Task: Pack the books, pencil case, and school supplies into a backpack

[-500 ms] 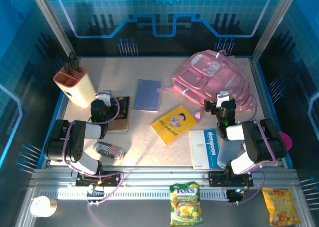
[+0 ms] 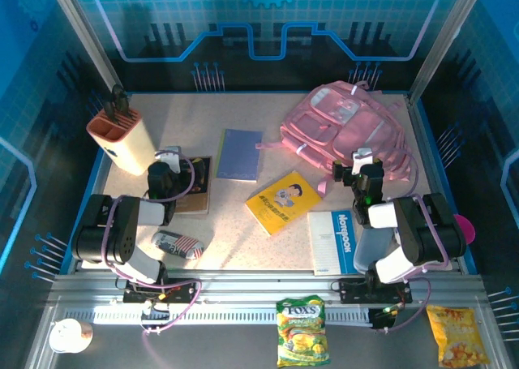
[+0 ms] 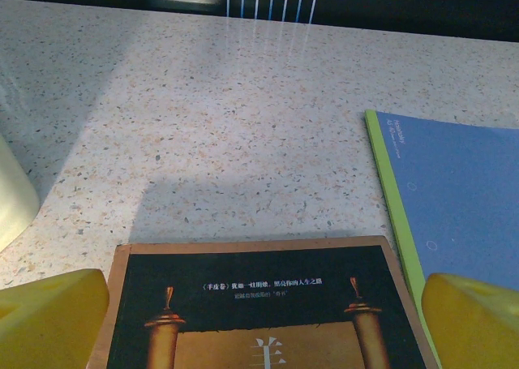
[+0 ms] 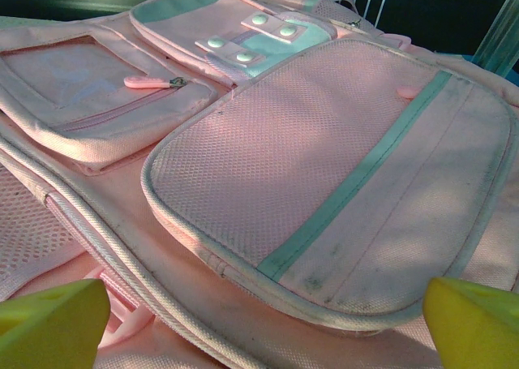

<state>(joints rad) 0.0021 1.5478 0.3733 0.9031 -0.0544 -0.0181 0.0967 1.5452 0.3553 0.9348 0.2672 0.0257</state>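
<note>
The dark-covered book [image 2: 197, 186] lies flat on the desk [image 2: 195, 117] right under the left tool [image 3: 259, 324], whose jaws stand wide and hold nothing; the blue-purple book [image 2: 239, 154] lies just beside it, the yellow book [image 2: 284, 201] with its cartoon figure is near the middle, and the white book [image 2: 332, 241] with a blue band is nearer the right arm; all look thin, light and fairly stiff, but lying flush they give no grip from above, so I judge a finger must catch a free edge; the pencil case [image 2: 178, 243], a soft striped pouch at the near left, should pinch easily across its narrow middle; the backpack [image 2: 345, 130], pink, limp and many-pocketed, lies at the far right beneath the right tool [image 4: 259, 320], likewise spread and empty; its fabric will sag, so a zipper pull or rim seems the best hold.
</note>
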